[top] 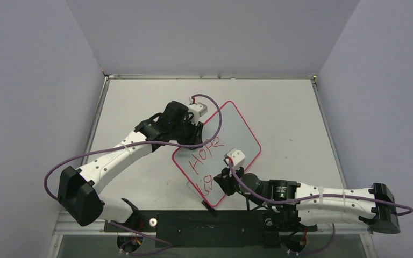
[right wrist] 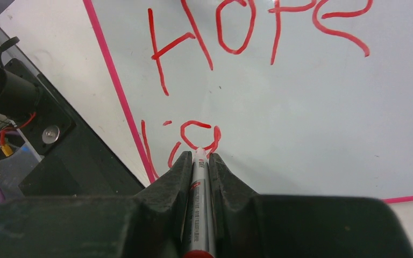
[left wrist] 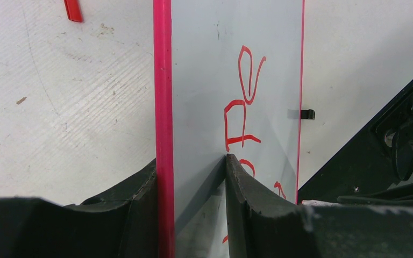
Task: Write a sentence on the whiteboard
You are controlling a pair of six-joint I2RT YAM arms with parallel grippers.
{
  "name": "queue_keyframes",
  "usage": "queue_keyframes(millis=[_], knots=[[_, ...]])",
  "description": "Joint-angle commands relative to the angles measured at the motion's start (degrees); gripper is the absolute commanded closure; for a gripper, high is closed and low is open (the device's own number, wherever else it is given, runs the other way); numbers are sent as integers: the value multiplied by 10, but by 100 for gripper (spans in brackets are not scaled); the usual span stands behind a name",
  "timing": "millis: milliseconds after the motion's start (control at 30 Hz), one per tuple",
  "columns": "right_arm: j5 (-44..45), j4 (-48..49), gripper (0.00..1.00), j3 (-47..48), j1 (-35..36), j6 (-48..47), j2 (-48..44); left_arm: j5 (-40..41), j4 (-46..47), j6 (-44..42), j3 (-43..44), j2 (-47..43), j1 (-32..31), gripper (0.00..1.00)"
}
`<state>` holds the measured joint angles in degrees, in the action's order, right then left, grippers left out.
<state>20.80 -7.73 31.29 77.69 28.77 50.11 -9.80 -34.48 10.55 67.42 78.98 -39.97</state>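
Your right gripper (right wrist: 199, 157) clamps the marker (right wrist: 199, 185), its tip on the whiteboard (right wrist: 301, 107) just under the sentence (right wrist: 231, 32); your left gripper (left wrist: 192, 161) holds its fingers apart, astride the whiteboard's rim.

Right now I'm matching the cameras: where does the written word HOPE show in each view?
Top external: HOPE sits mid-board, near picture centre.
Left wrist: right of centre, running upward.
Right wrist: across the top edge.
Shared landmark: the pink rim of the whiteboard.
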Motion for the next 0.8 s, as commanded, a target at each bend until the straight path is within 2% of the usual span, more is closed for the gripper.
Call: queue_keyframes(millis=[0, 333, 767], knots=[[26, 2, 100, 28, -22, -15, 2, 122, -61, -86, -18, 18, -4, 100], [35, 18, 100, 26, -62, -38, 1, 120, -62, -86, -17, 18, -5, 100], [-12, 95, 100, 1, -85, -58, 18, 126, -63, -86, -16, 20, -8, 100]])
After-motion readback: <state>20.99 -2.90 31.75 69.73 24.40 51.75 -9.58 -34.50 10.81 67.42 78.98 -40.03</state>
